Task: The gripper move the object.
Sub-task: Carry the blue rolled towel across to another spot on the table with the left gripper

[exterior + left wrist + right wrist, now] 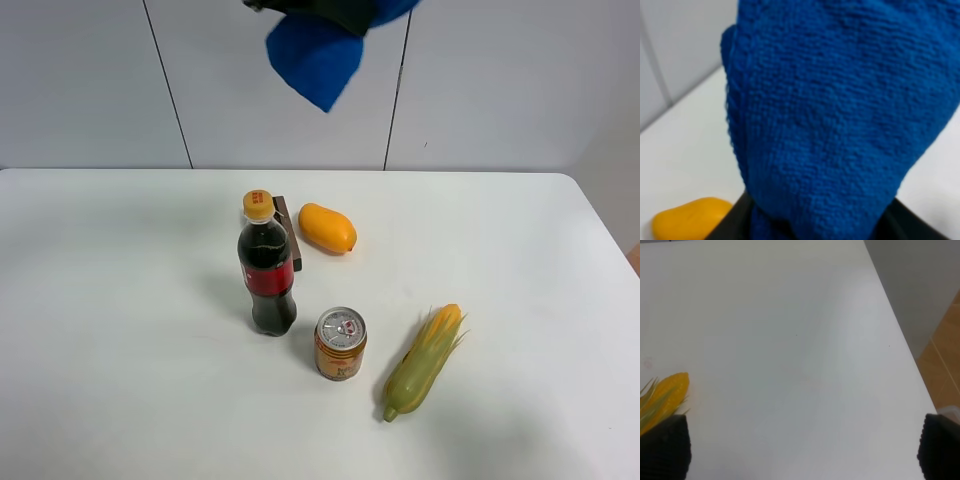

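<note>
The bright blue fabric object [315,58] hangs high above the back of the white table [120,300], at the top edge of the exterior view. My left gripper [335,10] is shut on it, with only a dark part of it showing. In the left wrist view the blue fabric [840,115] fills most of the picture, and the black jaws show just beside its lower part. My right gripper [800,450] is open and empty over bare table near the right edge. It is out of the exterior view.
A cola bottle [267,270], a small brown box [290,232] behind it, an orange-yellow mango [327,227], a can [340,343] and a green-husked corn cob [425,362] stand mid-table. The table's right edge [900,340] drops to the floor.
</note>
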You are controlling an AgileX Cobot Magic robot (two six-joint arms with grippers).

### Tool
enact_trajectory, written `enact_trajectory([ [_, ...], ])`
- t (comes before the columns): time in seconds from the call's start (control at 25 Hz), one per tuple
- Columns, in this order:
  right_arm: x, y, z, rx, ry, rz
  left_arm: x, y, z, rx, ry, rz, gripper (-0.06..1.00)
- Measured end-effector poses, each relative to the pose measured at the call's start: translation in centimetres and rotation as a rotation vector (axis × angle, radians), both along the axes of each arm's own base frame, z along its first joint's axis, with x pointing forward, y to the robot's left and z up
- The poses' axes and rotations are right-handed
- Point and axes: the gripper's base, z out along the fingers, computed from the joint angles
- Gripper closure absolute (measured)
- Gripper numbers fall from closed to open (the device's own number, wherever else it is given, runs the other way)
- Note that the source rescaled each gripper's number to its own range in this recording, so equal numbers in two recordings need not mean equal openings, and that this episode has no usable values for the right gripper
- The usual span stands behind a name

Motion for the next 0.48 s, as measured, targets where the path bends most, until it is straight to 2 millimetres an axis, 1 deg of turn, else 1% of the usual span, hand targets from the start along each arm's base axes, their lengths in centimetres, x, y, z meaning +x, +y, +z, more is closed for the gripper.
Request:
enact_trajectory([
  [0.16, 0.0, 0.0, 0.0, 0.000, 0.000, 0.000, -0.2, -4.5, -2.1, 0.062, -0.022, -0.066, 0.94],
  [0.24, 0.0, 0.0, 0.0, 0.000, 0.000, 0.000, 0.1, -6.5, -3.7, 0.093, -0.018, -0.076, 0.94],
  [0.28, 0.0, 0.0, 0.0, 0.000, 0.000, 0.000, 0.2, -7.3, -4.3, 0.103, -0.018, -0.081, 0.94],
  [0.36, 0.0, 0.0, 0.0, 0.000, 0.000, 0.000, 0.8, -8.8, -6.2, 0.125, 0.007, -0.088, 0.94],
  [0.48, 0.0, 0.0, 0.0, 0.000, 0.000, 0.000, 2.0, -10.4, -8.7, 0.142, 0.020, -0.084, 0.94],
])
